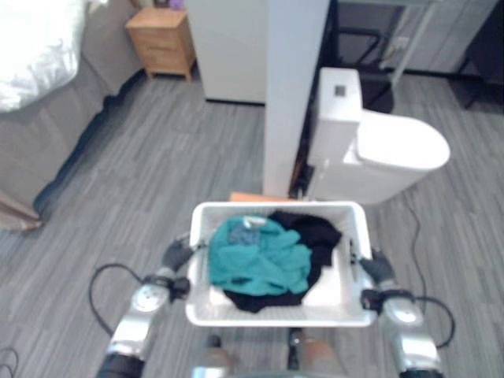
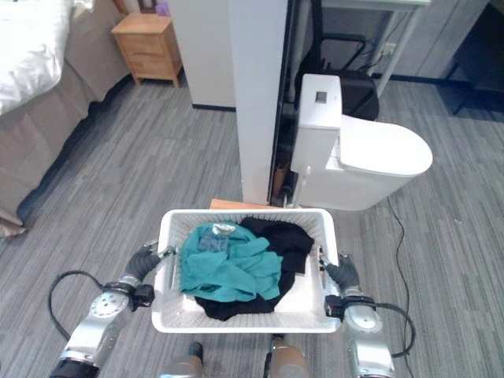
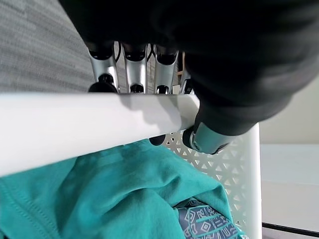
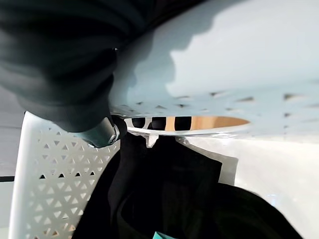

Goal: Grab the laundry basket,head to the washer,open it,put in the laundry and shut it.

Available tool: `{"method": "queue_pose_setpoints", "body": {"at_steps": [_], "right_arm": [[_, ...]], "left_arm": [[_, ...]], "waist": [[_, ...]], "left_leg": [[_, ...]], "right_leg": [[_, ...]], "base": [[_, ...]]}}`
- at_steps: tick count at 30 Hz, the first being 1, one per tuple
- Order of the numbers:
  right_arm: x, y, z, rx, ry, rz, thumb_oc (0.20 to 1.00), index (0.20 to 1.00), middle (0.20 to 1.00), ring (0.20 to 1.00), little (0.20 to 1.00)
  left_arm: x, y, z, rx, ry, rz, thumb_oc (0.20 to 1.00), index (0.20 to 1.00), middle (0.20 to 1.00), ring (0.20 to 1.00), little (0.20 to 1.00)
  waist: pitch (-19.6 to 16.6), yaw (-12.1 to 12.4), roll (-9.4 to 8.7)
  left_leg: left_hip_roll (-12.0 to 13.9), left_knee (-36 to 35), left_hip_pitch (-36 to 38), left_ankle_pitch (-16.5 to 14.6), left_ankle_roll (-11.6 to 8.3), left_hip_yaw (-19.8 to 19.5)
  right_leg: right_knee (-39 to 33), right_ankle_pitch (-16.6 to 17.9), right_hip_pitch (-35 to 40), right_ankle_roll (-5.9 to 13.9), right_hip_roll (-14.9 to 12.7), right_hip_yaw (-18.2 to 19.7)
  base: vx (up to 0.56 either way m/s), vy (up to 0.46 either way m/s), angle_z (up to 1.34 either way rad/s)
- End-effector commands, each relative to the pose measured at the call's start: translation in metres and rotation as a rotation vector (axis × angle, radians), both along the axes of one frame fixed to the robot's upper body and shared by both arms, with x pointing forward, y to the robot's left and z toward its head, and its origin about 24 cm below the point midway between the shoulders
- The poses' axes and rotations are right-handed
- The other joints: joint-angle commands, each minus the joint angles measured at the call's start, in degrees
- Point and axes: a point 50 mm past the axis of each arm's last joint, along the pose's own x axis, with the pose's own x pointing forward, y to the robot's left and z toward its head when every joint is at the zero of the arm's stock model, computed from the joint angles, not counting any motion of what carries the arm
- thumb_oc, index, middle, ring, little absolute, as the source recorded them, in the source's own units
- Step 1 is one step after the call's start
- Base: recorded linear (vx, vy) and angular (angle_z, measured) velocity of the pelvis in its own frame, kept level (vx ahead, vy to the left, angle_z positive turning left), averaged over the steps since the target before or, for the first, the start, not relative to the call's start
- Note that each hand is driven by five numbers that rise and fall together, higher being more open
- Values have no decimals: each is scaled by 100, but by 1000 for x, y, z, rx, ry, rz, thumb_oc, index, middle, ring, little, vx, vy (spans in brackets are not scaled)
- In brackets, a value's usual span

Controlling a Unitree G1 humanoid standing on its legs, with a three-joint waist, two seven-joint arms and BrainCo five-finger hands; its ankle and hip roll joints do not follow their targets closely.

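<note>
Gripping the white laundry basket [image 2: 244, 319] by its side rims, the left hand [image 2: 144, 260] curls its fingers [image 3: 130, 69] round one rim with the thumb hooked inside, and the right hand [image 2: 343, 274] has its fingertips poking through the handle slot on the other side. Held above the grey plank floor [image 2: 142, 181], the basket carries a teal garment [image 2: 228, 272] with a grey patterned patch, its print unreadable, beside a black garment [image 2: 287, 236]. Ahead stand a white toilet [image 2: 370, 157], a wooden nightstand [image 2: 148, 47] and a bed [image 2: 31, 71].
</note>
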Motion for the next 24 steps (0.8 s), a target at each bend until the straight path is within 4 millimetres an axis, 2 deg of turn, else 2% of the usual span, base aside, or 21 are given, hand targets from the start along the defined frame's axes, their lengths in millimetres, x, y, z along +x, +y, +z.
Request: {"method": "queue_pose_setpoints", "body": {"at_steps": [1,2,3,4,5,6,8,10,11,12,14,15,16,17,18,19,20,21,22,23,24], "right_arm": [[27,1,52,76,-305,28,200,200,200,200,200],[26,3,50,88,-297,31,200,200,200,200,200],[26,3,50,88,-297,31,200,200,200,200,200],[21,-2,48,94,-287,11,200,200,200,200,200],[18,-4,47,102,-282,-7,200,200,200,200,200],[18,-4,47,102,-283,-7,200,200,200,200,200],[9,-8,45,121,-283,-36,200,200,200,200,200],[0,-12,45,137,-287,-58,200,200,200,200,200],[1,-8,42,171,-285,-57,200,200,200,200,200],[-1,-4,41,206,-293,-46,200,200,200,200,200],[-1,-4,41,207,-293,-46,200,200,200,200,200],[-6,-10,40,193,-293,-73,200,200,200,200,200],[-9,-15,41,172,-290,-74,200,200,200,200,200],[-9,-15,41,172,-290,-74,200,200,200,200,200],[-6,-17,43,158,-297,-72,200,200,200,200,200],[-4,-18,45,145,-303,-70,200,200,200,200,200],[5,-10,47,153,-317,-45,200,200,200,200,200],[5,-10,47,153,-317,-45,200,200,200,200,200],[9,-4,47,168,-319,-34,200,200,200,200,200],[14,6,44,190,-310,-2,200,200,200,200,200],[14,6,44,190,-310,-2,200,200,200,200,200]], "left_arm": [[-2,18,17,17,-98,7,200,200,200,200,200],[1,17,20,13,-114,2,200,200,200,200,200],[1,17,20,13,-114,2,200,200,200,200,200],[5,18,27,28,-140,-11,200,200,200,200,200],[12,18,34,46,-163,-31,200,200,200,200,200],[13,17,34,46,-163,-31,200,200,200,200,200],[27,14,47,91,-202,-77,200,200,200,200,200],[37,15,58,153,-232,-111,200,200,200,200,200],[39,17,60,175,-234,-107,200,200,200,200,200],[39,25,64,201,-241,-79,200,200,200,200,200],[39,25,64,201,-241,-79,200,200,200,200,200],[39,28,66,205,-252,-59,200,200,200,200,200],[36,33,67,197,-257,-37,200,200,200,200,200],[36,33,67,197,-257,-37,200,200,200,200,200],[35,35,66,192,-253,-30,200,200,200,200,200],[33,37,66,183,-255,-18,200,200,200,200,200],[27,42,68,171,-267,12,200,200,200,200,200],[27,42,68,171,-267,12,200,200,200,200,200],[26,46,71,173,-277,30,200,200,200,200,200],[28,47,76,173,-299,42,200,200,200,200,200],[28,47,76,173,-299,42,200,200,200,200,200]], "waist": [[-398,215,55],[-372,192,43],[-373,199,44],[-320,78,4],[-267,-14,-18],[-260,-4,-16],[-175,-187,-69],[-89,-288,-123],[-41,-300,-123],[8,-200,-69],[-2,-203,-78],[-88,-108,-53],[-216,21,-18],[-224,27,-19],[-334,130,-23],[-437,256,-30],[-684,683,-98],[-694,691,-96],[-771,881,-128],[-804,1049,-231],[-813,1053,-227]], "left_leg": [[313,207,-356,752,-3,-938],[182,323,-368,501,13,-972],[181,335,-373,492,14,-965],[69,427,-368,135,71,-747],[-9,522,-390,-1,106,-624],[-8,533,-386,-11,107,-616],[-235,443,-339,-258,254,-393],[-449,312,-324,-296,387,-210],[-461,278,-328,-264,405,-58],[-344,229,-369,-187,378,229],[-353,228,-384,-179,380,227],[-234,133,-433,1,358,551],[-117,70,-519,121,353,814],[-118,69,-526,124,354,820],[-81,38,-602,183,349,960],[-36,24,-664,234,339,1079],[19,20,-803,305,326,1284],[24,19,-810,307,326,1293],[83,-25,-856,361,291,1327],[151,-24,-905,464,225,1323],[159,-23,-916,465,224,1326]], "right_leg": [[486,-237,198,253,-205,345],[530,-137,57,318,-284,486],[533,-138,53,319,-283,494],[589,-13,-115,400,-434,654],[575,66,-185,462,-514,744],[576,65,-182,463,-511,752],[455,337,-360,662,-680,895],[231,470,-491,751,-766,948],[309,496,-687,776,-790,801],[828,123,-742,588,-889,-172],[827,128,-755,589,-898,-171],[1740,-316,-536,451,-1072,-871],[2362,-677,-218,403,-1239,-1129],[2362,-674,-230,402,-1238,-1122],[2472,-869,114,364,-1380,-1322],[2504,-895,411,358,-1533,-1483],[2400,-714,1035,418,-1886,-1579],[2389,-704,1024,416,-1879,-1571],[2295,-573,1188,457,-1957,-1459],[1816,-481,1580,583,-1910,-1198],[1806,-472,1571,580,-1901,-1195]], "base": [[-294,328,-70],[-148,175,-78],[-234,285,-121],[-238,282,-118],[-238,282,-101],[-170,228,-43],[-231,327,-43],[-307,309,-73],[-429,249,-92],[-335,170,-115],[-251,96,-183],[-474,130,-188],[-474,130,-155],[-325,35,-118],[-186,-22,-186],[-303,-150,-178],[-190,-150,-151],[-179,-226,-135],[-148,-313,-166],[-148,-314,-181],[-159,-365,-128]]}}
